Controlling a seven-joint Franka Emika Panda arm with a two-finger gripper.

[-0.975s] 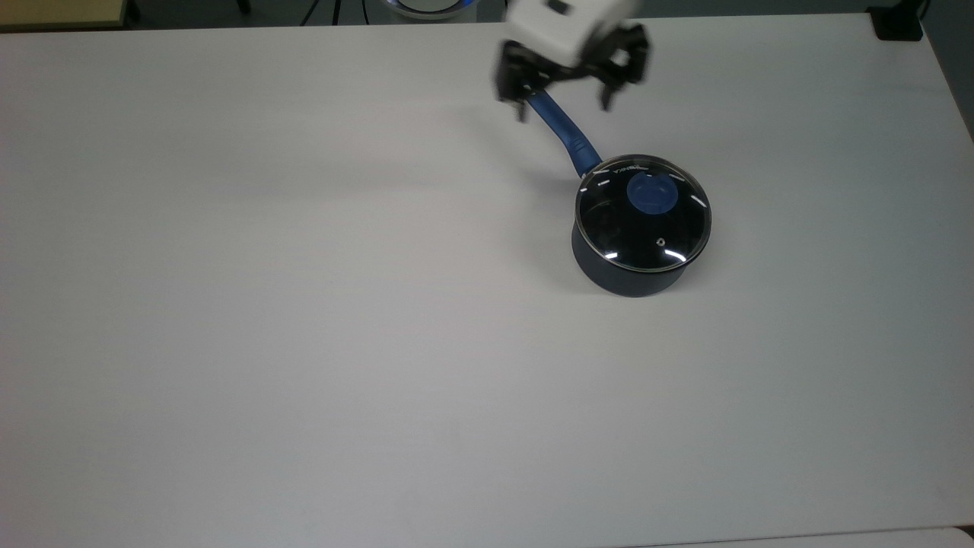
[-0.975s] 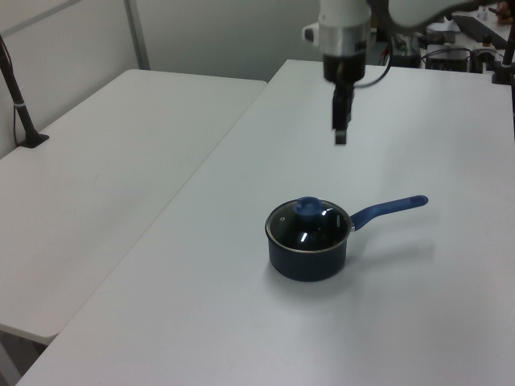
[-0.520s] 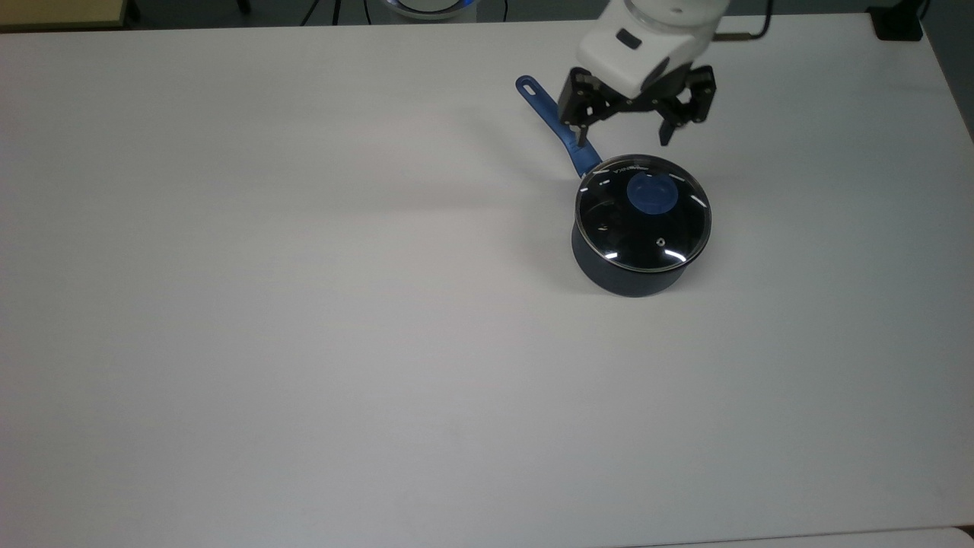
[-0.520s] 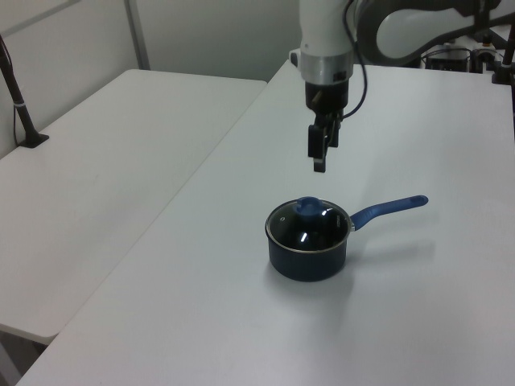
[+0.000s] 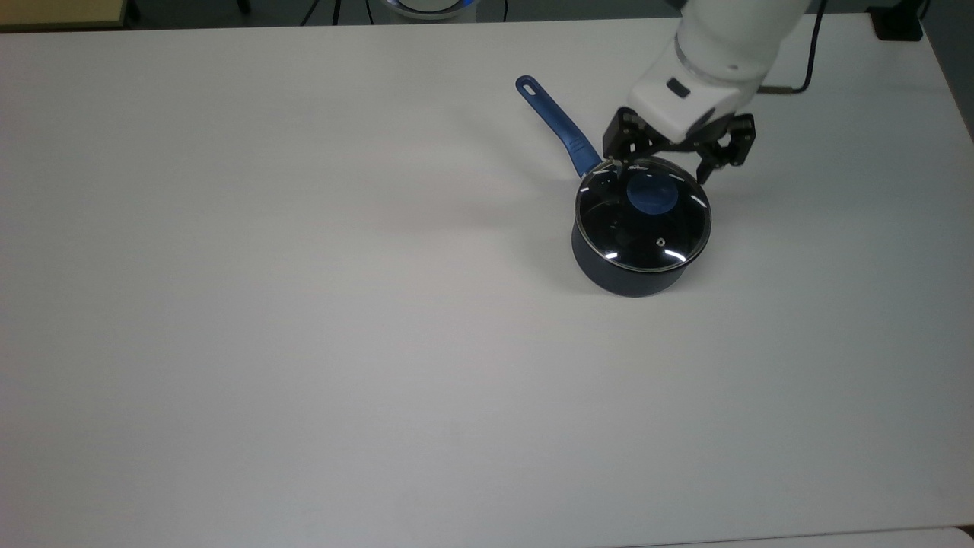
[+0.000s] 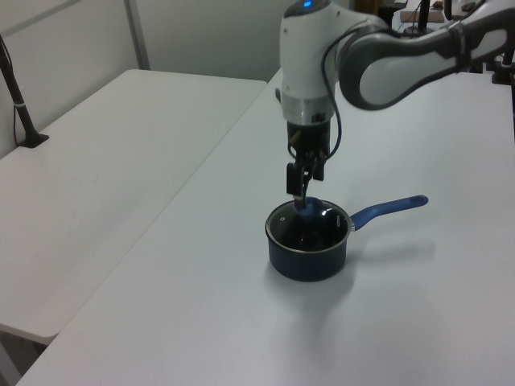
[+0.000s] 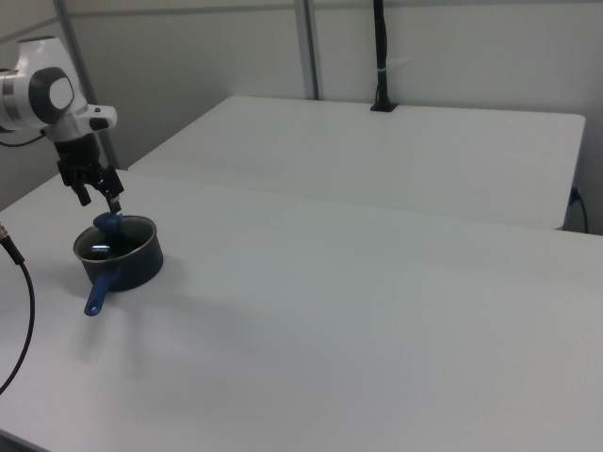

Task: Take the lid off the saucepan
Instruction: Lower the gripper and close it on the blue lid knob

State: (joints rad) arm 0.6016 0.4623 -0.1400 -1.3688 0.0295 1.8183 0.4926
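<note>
Top view: overhead, close. Left/right views: oblique, opposite sides (farther back); all share saucepan (image 5: 635, 240) on table (image 5: 304, 304).

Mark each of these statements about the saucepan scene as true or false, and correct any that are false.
1. The lid sits on the saucepan. True.
2. The gripper is shut on the knob. False: it is open above the knob, its fingers spread and not touching it.
3. In the top view, the handle points toward the upper left. True.
4. The saucepan lies tipped on its side. False: it stands upright on the table.
5. In the left view, the handle points to the left view's left. False: it points to the left view's right.
</note>
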